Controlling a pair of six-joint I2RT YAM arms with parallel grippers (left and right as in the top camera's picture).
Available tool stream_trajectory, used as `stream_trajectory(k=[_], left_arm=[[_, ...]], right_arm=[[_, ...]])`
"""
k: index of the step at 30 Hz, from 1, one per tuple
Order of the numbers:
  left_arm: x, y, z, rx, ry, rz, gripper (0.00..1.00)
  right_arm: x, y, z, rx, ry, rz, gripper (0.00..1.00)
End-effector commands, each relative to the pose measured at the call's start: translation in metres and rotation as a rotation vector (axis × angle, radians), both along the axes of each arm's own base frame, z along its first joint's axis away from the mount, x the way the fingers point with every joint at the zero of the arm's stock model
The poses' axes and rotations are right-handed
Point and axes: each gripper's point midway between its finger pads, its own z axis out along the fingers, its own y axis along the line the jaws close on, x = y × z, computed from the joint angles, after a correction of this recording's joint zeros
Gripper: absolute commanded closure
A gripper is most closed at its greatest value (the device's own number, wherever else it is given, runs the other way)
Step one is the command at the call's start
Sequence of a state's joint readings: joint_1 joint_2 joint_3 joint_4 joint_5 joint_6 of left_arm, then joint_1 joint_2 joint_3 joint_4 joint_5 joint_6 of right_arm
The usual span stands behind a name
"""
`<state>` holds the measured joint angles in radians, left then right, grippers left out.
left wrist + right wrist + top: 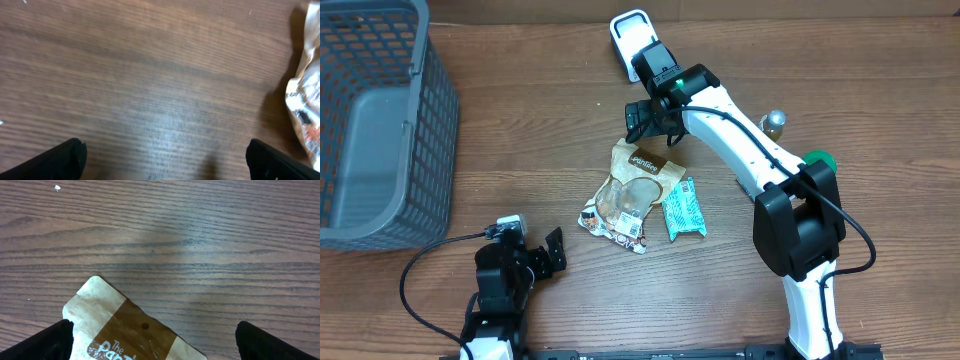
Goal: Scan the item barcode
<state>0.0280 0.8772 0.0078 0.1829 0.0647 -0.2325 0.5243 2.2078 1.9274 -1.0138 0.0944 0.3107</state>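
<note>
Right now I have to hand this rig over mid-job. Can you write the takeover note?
Grippers: left gripper open and empty, near the front edge, apart from the items. The right gripper is open and empty, over the top edge of the snack pouch.
Things: teal bar wrapper lies beside the pouch; white device, probably the scanner, at the far edge; grey basket far left.
Done: nothing picked up.
Left: grasp an item and show its barcode to the scanner.
</note>
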Motion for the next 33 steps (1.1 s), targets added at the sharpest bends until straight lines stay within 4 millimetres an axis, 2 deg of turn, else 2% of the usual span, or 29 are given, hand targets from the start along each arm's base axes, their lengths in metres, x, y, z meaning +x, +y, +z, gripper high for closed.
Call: stream_trajectory(k=[1, 5, 9, 15, 33], left_arm=[[-0.004, 0.006, 0.008, 0.027, -0.025, 0.028, 0.0], [-0.015, 0.009, 0.01, 0.04, -0.015, 0.04, 0.01], [-0.005, 0.007, 0.034, 0.072, -0.13, 0.005, 0.0], [0.0, 0.006, 0.058, 0.07, -0.234, 0.002, 0.01], [0.003, 0.006, 0.127, 0.08, -0.539, 0.011, 0.0]], right_arm=[[0.001, 0.0, 0.011, 0.005, -0.025, -0.005, 0.0], [0.001, 0.0, 0.011, 0.005, -0.025, -0.005, 0.0], [0.001, 0.0, 0.011, 0.005, -0.025, -0.005, 0.0], [0.001, 0.0, 0.011, 0.005, -0.025, -0.005, 0.0], [0.001, 0.0, 0.011, 0.005, -0.025, -0.005, 0.0]])
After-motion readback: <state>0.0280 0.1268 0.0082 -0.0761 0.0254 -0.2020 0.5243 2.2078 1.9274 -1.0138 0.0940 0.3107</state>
